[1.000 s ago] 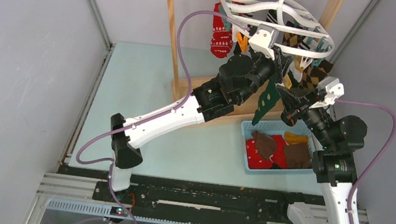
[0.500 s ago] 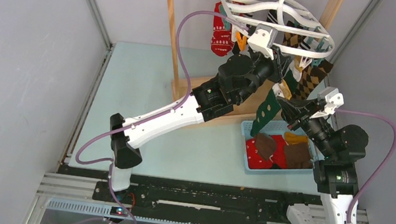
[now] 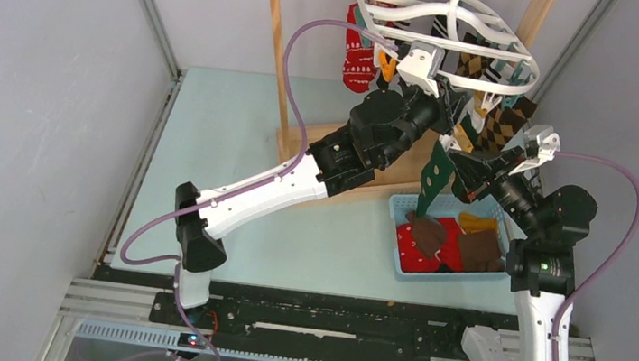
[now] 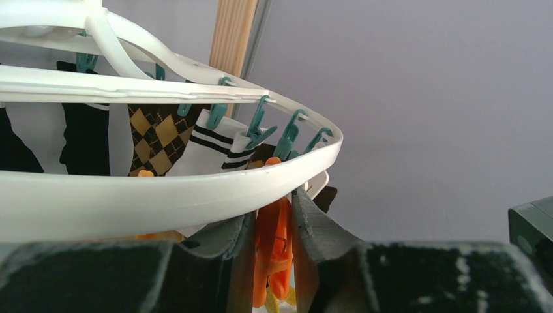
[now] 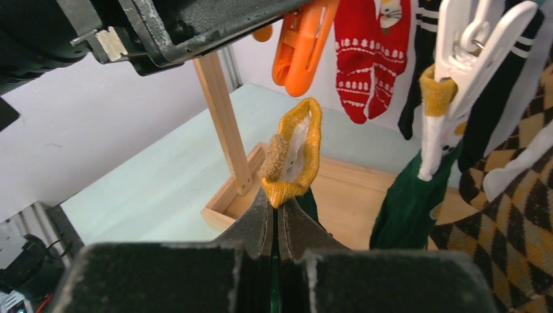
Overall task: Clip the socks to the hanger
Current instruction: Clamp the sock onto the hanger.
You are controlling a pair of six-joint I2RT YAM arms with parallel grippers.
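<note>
The white oval hanger (image 3: 497, 24) hangs from the wooden rack, and its rim (image 4: 163, 195) crosses the left wrist view. My left gripper (image 4: 272, 208) sits just under that rim, shut on an orange clip (image 4: 277, 251). My right gripper (image 5: 277, 205) is shut on a dark green sock (image 3: 432, 180), pinching it just below its yellow cuff (image 5: 293, 153). The cuff stands a little below the orange clip (image 5: 303, 45). Clipped on the hanger are a red sock (image 5: 368, 59), striped and argyle socks (image 4: 153, 134), and another green sock (image 5: 411, 195) on a white clip.
A blue basket (image 3: 396, 212) with brown and red socks lies on the table below the right arm. The wooden rack's post (image 3: 278, 76) and base stand behind both arms. Grey walls close in the sides.
My right gripper dipped a little, bringing the green sock's cuff down from the hanger rim. The left gripper stayed at the orange clip, shifting only slightly.
</note>
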